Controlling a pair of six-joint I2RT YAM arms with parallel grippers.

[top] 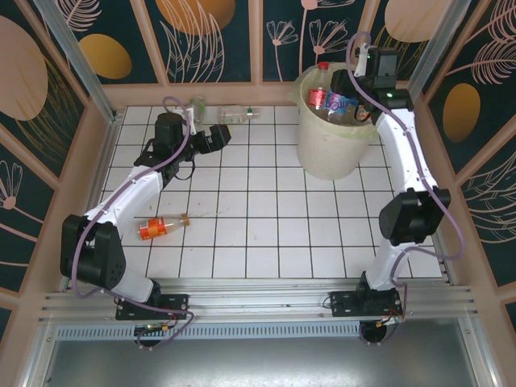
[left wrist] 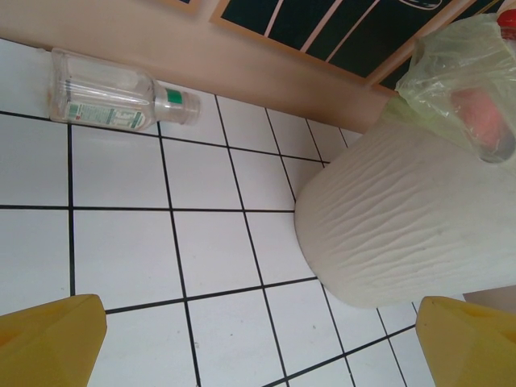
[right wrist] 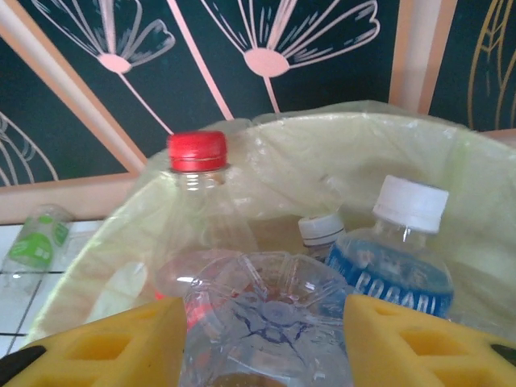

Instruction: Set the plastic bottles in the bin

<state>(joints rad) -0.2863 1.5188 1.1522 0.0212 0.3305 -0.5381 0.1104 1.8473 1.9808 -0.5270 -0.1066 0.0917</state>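
Clear thin plastic, likely light and easily crushed, the bottle (right wrist: 266,302) is held by its base end between the half-closed pads (right wrist: 121,347) of the right gripper (right wrist: 264,326), with the bin (right wrist: 363,137) just below and ahead of it; a gentle hold around the bottle's middle seems safer.

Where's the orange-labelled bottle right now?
Top view: the orange-labelled bottle lies on its side on the table, left half, beside the left arm, far from the bin.
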